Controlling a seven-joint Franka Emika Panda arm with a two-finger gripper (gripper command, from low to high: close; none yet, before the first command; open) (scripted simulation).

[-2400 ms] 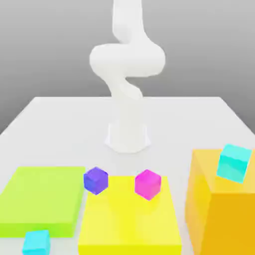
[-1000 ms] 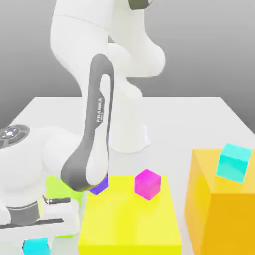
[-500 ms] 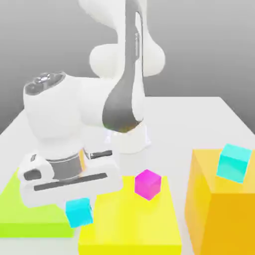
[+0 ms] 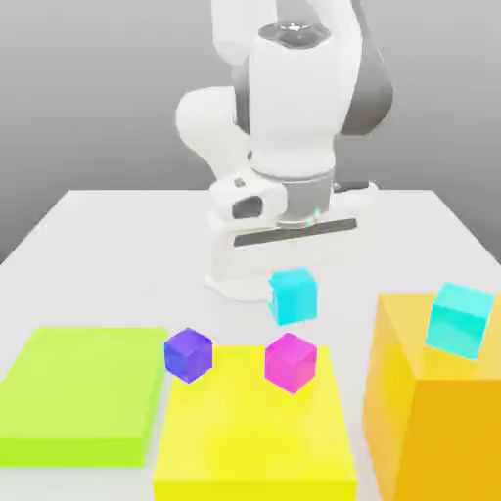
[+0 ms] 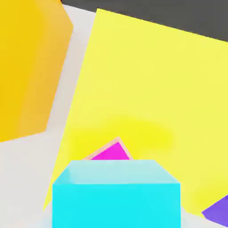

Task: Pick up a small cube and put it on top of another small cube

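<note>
Carried up from beside the green slab (image 4: 78, 391), the cyan cube (image 4: 295, 296) is being kept clamped in the gripper (image 4: 294, 274), needing lowering onto the magenta cube (image 4: 291, 363).

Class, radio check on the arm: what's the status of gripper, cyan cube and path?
Gripper shut on sky-cyan cube, held aloft. Magenta cube below, not yet stacked. Nothing seen between them.

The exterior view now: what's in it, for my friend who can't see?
A white robot's gripper holds a sky-blue cube up near a pink cube. Around are a purple-blue cube, green and yellow slabs, and a turquoise cube on an orange block.
</note>
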